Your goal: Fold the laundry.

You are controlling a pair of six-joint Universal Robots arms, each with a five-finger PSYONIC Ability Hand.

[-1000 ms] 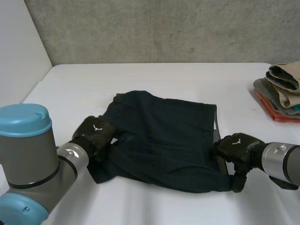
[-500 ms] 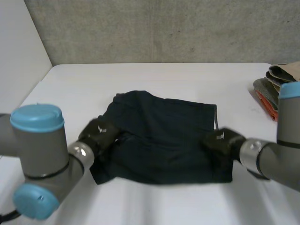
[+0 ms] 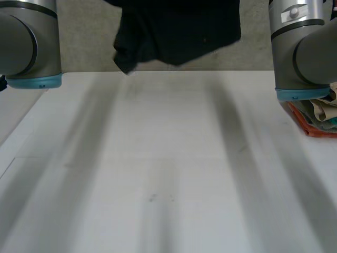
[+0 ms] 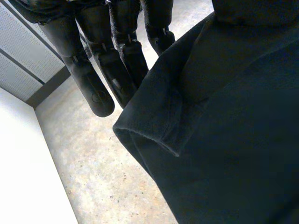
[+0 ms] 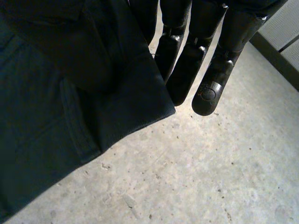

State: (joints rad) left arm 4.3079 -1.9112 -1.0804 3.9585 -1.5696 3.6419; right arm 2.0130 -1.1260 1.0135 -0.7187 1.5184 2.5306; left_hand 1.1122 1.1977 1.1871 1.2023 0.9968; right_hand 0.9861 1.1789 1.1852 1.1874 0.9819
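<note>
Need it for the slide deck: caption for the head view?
A dark garment hangs above the white table between the left arm and right arm; clothes pile at the table's right edge.

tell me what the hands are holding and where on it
The dark garment, hanging above the table: left hand at one side edge, right hand at the opposite edge.

The robot's left arm (image 3: pixel 21 37) and right arm (image 3: pixel 305 42) were thick, smooth grey cylinders, each edged with a light-blue ring (image 3: pixel 34 81). A small round stud (image 3: pixel 293 10) sat on the right arm's upper joint. The left hand (image 4: pixel 117 51) and right hand (image 5: pixel 187 65) were matte black, with long segmented fingers (image 5: pixel 208 91) whose rounded tips bore a shallow circular mark.
</note>
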